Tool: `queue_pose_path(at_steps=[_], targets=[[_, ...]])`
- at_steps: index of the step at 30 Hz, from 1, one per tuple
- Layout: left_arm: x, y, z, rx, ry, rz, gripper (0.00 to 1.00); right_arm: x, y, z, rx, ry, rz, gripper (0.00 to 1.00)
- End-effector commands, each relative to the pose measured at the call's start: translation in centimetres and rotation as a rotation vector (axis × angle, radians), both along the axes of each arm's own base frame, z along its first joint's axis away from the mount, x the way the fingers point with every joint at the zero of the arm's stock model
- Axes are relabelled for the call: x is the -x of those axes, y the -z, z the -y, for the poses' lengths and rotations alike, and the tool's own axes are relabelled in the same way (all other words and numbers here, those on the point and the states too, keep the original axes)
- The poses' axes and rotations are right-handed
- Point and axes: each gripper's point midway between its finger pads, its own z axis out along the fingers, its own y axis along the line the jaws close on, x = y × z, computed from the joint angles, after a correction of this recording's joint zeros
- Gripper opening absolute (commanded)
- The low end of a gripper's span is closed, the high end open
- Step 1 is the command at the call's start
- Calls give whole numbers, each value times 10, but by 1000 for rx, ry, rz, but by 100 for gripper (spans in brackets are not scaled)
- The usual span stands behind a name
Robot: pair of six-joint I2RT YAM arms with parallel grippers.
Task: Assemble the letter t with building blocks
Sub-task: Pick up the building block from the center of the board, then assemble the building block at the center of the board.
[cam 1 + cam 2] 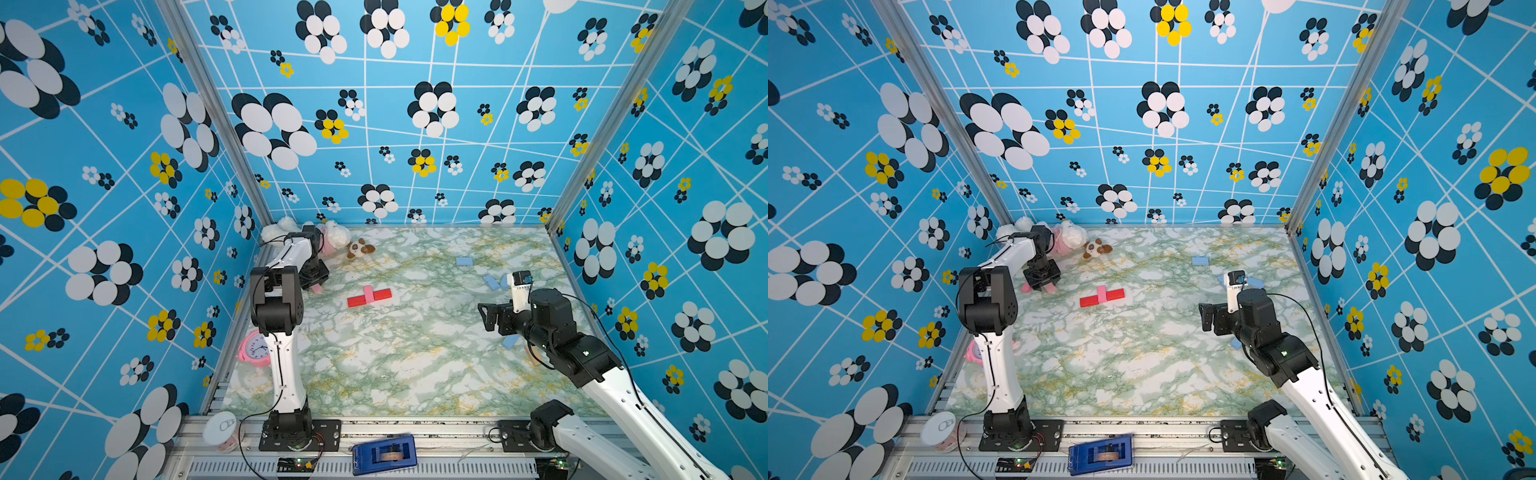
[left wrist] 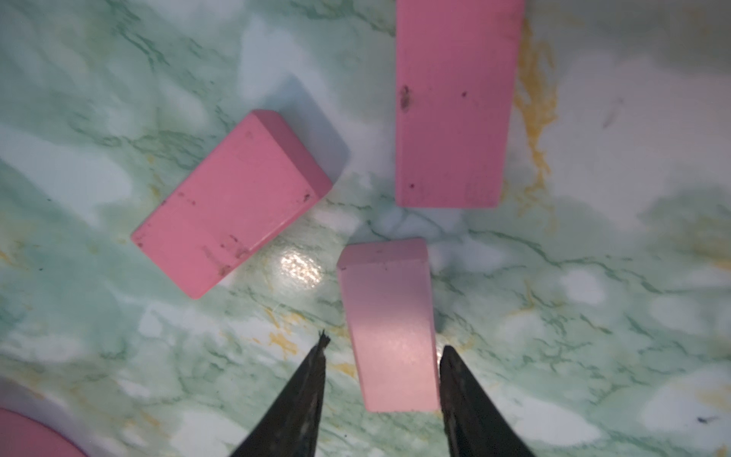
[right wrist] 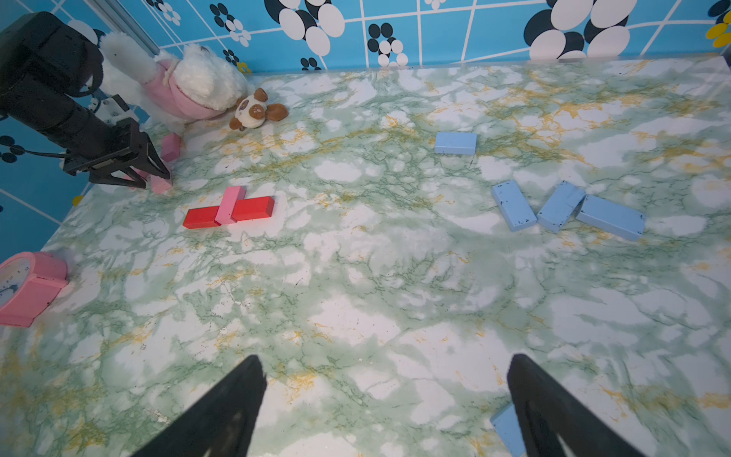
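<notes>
Left wrist view: a smooth, matte pink block (image 2: pixel 385 300) lies flat on the glossy green-marbled table (image 2: pixel 593 316) between the parted black jaws of the left gripper (image 2: pixel 384 340), one jaw at its long edge, a gap beside the other. Well apart, the right gripper (image 3: pixel 385 357) hovers wide open, empty.

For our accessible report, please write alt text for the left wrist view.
A pale pink block sits between the open black jaws, with a gap showing on one side. Beyond it, two darker pink blocks lie flat on the green marble table.
</notes>
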Motion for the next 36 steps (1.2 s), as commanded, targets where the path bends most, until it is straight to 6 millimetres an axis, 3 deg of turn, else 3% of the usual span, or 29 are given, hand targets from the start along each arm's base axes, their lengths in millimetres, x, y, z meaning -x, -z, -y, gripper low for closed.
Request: queue_pose_path(at_steps=[1, 9, 15, 19, 26, 31, 36], targets=[[2, 6, -6, 0, -4, -28, 49, 1, 0, -5, -24, -12, 5, 99], [4, 2, -6, -2, 10, -19, 34, 1, -1, -4, -21, -10, 11, 99], [8, -15, 9, 24, 87, 40, 27, 0, -2, -4, -19, -11, 15, 99], [22, -36, 32, 16, 188, 77, 26, 0, -2, -3, -11, -9, 17, 99], [75, -67, 94, 39, 337, 103, 27, -1, -4, -1, 6, -8, 25, 99], [107, -80, 126, 59, 393, 112, 28, -2, -5, -3, 3, -16, 24, 99], [131, -79, 161, 96, 435, 105, 29, -2, -6, -4, -10, -15, 25, 99]])
